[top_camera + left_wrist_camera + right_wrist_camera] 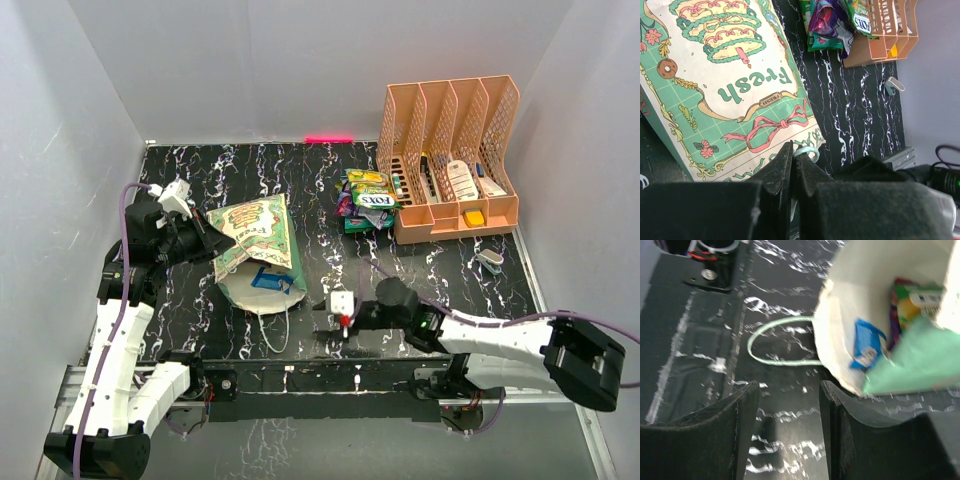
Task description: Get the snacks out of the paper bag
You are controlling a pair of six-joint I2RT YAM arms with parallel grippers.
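The mint-green paper bag (258, 245) lies on its side on the black marbled table, mouth toward the near edge. My left gripper (205, 240) is shut on the bag's string handle (807, 151) at the bag's left rim, holding it up. Inside the mouth the right wrist view shows a blue packet (866, 345) and a green and purple packet (907, 305). My right gripper (338, 315) is open and empty, low over the table to the right of the bag's mouth. Several snacks (366, 200) lie piled by the organizer.
A peach mesh file organizer (450, 160) with small bottles and boxes stands at the back right. A small grey clip (490, 262) lies in front of it. The bag's other string handle (272, 330) loops on the table toward the near edge.
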